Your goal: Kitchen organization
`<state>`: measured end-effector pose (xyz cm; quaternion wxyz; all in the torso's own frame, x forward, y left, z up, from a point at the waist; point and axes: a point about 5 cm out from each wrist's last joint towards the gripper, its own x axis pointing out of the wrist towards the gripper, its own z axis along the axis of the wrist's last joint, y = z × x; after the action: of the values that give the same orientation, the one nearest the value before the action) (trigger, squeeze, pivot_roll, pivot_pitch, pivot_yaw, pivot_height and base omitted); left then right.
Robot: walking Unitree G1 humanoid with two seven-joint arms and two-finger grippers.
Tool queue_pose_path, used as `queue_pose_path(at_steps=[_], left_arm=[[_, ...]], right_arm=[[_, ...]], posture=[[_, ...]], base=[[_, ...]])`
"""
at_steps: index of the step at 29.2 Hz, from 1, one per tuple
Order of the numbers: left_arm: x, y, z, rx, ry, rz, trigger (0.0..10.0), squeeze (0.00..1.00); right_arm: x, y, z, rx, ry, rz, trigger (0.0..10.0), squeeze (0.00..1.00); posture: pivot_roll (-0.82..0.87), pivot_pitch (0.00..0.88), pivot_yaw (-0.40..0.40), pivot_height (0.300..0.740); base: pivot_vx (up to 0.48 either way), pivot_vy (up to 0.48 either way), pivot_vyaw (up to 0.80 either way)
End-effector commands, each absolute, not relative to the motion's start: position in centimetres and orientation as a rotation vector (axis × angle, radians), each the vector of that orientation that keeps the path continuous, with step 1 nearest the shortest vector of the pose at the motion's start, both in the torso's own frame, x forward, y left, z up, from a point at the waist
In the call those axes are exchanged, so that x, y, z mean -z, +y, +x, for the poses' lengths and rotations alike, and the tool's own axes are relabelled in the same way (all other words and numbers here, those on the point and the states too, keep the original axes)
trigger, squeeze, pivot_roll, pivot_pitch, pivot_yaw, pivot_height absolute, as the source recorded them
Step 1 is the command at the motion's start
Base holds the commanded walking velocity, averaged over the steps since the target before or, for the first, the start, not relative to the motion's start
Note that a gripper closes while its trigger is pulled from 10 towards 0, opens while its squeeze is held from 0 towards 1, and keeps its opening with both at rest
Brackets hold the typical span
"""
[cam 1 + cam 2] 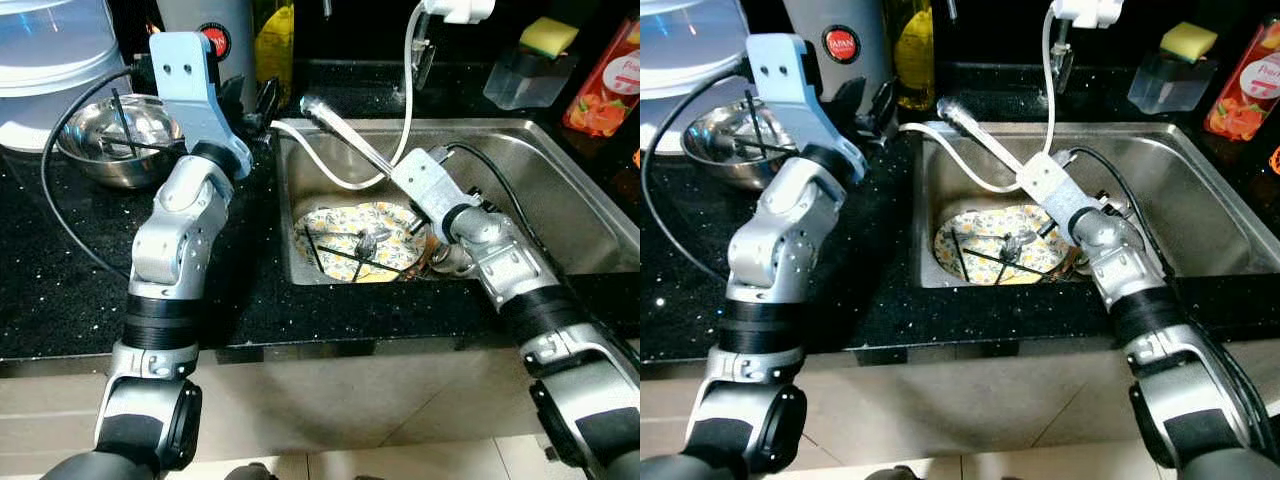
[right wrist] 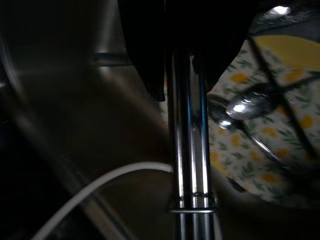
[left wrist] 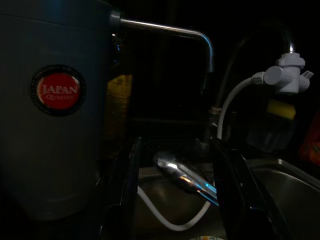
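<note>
My right gripper (image 2: 184, 75) is shut on a pair of chrome tongs, held slanted over the steel sink (image 1: 540, 170). A white hose (image 1: 330, 175) loops past the tongs up to the tap fitting (image 1: 455, 8). Below it in the sink lies a yellow flowered plate (image 1: 335, 228) with a spoon (image 1: 368, 240) and black chopsticks on it. My left gripper (image 3: 175, 200) is open and holds nothing. It hovers over the black counter at the sink's back left corner, beside a grey flask (image 1: 845, 40).
A steel bowl (image 1: 120, 135) with black chopsticks in it sits on the counter at the left, a white lidded container (image 1: 50, 50) behind it. A soap dispenser topped by a yellow sponge (image 1: 548, 38) and a red packet (image 1: 605, 85) stand behind the sink.
</note>
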<state>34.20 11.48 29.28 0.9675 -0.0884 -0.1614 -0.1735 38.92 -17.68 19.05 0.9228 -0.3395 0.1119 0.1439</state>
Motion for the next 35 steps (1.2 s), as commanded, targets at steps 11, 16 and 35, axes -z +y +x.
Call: queue_pose_path(at_steps=[11,16,35], left_arm=[[-29.5,11.2,34.1,0.362,-0.329,-0.177,10.0,0.0],[-29.4,11.1,34.2,0.361,-0.331,-0.182,10.0,0.0],[-27.8,11.1,33.1,0.417,-0.304,-0.061,10.0,0.0]], right_arm=[[-18.6,-17.3,39.0,-0.405,0.281,-0.649,10.0,1.0],[-18.9,-17.2,39.0,-0.425,0.275,-0.546,10.0,1.0],[-26.7,-14.3,35.4,-0.391,-0.28,0.139,10.0,0.0]], posture=[[0.05,0.044,-0.038,0.74],[0.05,0.035,-0.045,0.74],[0.05,0.022,-0.025,0.74]], base=[[0.0,0.0,0.0],[0.0,0.0,0.0],[0.0,0.0,0.0]])
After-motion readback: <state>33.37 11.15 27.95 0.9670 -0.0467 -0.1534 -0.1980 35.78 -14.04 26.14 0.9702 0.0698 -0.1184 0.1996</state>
